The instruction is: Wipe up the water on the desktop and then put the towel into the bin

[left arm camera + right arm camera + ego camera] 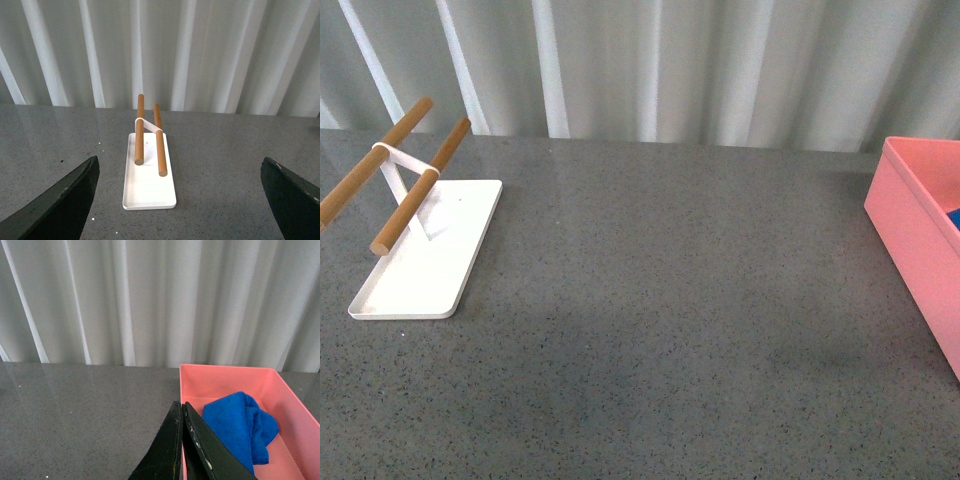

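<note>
The towel [240, 425] lies bunched inside the bin [227, 375]; in the front view only a blue sliver of it shows, the bin being cut off at the right edge. My right claw [182, 412] hangs pressed closed and empty, seemingly just outside the bin's near wall. My left claw [180, 200] is spread wide, empty, facing the white tray [149, 187] with wooden rods [161, 150] on the desktop [660, 300].

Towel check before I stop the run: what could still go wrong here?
Little, probably. The towel lies crumpled inside the bin. The right gripper, jaws closed, hangs near the bin's rim and might nudge it when retracting. The left gripper, open, faces the rack; a forward move could knock it.
</note>
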{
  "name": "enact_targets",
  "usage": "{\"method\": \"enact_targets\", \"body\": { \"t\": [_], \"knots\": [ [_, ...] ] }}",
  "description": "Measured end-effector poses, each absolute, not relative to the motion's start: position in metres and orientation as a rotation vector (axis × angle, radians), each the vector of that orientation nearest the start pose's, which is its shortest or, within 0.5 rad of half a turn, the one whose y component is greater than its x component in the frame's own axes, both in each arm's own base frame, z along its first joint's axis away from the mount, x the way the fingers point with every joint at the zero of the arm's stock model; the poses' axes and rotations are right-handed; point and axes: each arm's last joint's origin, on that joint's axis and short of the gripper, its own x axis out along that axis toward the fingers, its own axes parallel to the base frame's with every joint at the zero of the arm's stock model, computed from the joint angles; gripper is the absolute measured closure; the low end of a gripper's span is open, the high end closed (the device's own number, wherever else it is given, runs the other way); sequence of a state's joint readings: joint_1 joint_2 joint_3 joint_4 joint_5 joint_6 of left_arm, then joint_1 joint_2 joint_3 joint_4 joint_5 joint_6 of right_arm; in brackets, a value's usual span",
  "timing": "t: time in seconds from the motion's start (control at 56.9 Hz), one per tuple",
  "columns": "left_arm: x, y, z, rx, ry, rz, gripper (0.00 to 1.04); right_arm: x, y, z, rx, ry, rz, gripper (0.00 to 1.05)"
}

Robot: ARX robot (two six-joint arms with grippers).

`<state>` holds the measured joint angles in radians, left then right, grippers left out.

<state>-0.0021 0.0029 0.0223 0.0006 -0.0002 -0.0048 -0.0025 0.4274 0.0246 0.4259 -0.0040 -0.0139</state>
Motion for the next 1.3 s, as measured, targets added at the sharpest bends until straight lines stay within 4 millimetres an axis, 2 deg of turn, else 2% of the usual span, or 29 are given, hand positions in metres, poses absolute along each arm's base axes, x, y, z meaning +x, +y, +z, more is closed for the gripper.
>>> {"method": "enact_targets", "body": {
  "t": [0.616,0.739,0.95,1.143,1.302],
  "knots": [
    [0.096,0.0,0.171,-0.005,-0.02,-0.002,0.07,0.108,0.0,0.175,-0.011,-0.028,0.001,1.01],
    [0.096,0.0,0.171,-0.005,-0.02,-0.002,0.07,0.097,0.0,0.171,-0.01,-0.016,-0.002,1.01],
    [0.096,0.0,0.171,-0.005,-0.021,-0.002,0.07,0.096,0.0,0.172,-0.01,-0.022,-0.002,1.01],
    [0.096,0.0,0.171,-0.005,-0.021,-0.002,0.07,0.096,0.0,0.172,-0.01,-0.022,-0.002,0.67],
    [0.096,0.0,0.171,-0.005,-0.021,-0.002,0.07,0.096,0.0,0.172,-0.01,-0.022,-0.002,0.35]
  ]
}}
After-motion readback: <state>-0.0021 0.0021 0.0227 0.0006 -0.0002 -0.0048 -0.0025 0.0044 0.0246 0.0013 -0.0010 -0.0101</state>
